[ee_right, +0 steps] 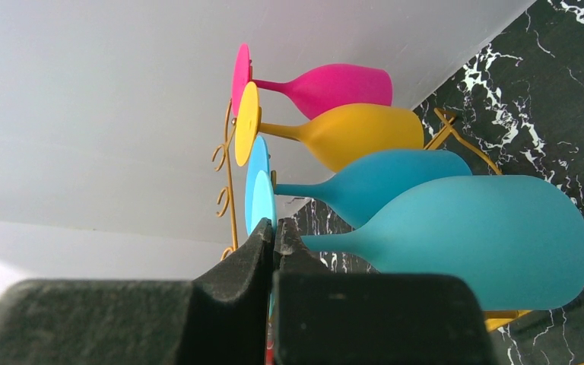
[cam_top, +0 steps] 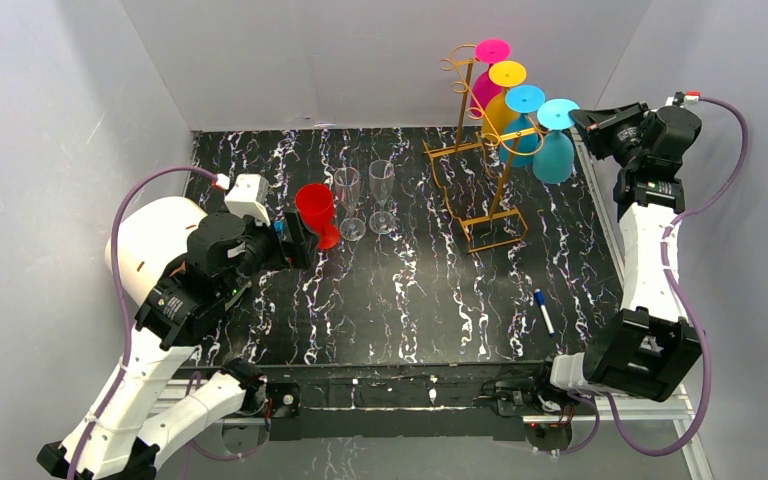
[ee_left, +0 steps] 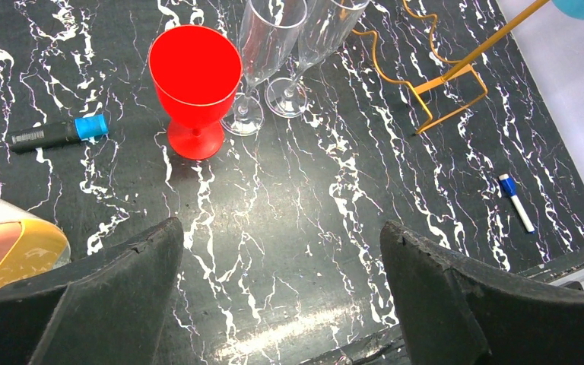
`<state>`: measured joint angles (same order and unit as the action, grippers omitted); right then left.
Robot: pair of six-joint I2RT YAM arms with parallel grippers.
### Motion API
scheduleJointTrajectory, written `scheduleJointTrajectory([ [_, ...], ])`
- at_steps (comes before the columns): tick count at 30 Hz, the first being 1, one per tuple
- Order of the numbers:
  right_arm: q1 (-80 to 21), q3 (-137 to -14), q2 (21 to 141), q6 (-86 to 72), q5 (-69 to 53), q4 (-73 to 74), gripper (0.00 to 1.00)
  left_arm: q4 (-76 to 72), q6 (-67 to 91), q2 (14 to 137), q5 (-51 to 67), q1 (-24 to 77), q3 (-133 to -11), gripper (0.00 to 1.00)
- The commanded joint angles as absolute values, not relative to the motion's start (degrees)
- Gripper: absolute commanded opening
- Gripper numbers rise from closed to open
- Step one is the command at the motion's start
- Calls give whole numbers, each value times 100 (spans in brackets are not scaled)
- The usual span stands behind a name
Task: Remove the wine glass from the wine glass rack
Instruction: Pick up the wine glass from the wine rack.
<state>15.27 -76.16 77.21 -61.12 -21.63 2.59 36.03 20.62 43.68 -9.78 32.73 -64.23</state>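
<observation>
Two markers [ee_left: 57, 133], labels unreadable; rt tool [ee_right: 274, 234] pinches teal wine glass [ee_right: 487, 243] foot.

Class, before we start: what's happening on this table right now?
The right gripper is shut on the foot of the teal wine glass, which hangs upside down at the end of the gold rack beside three others. The left gripper hovers open over the table, near a red glass, holding nothing.

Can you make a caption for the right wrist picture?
Right gripper pinching the foot of the nearest teal wine glass, three more colourful glasses behind.
</observation>
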Motion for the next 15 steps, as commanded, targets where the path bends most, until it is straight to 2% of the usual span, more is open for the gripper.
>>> scheduleJointTrajectory([
  [1,1546,-7655,7407,-5997,-1975,-17,1,3529,2060,4349,-941,3252,-6460,98],
  [15,1546,-7395,6654,-5314,-1665,632,1,3511,2082,4342,-816,3252,-6435,98],
])
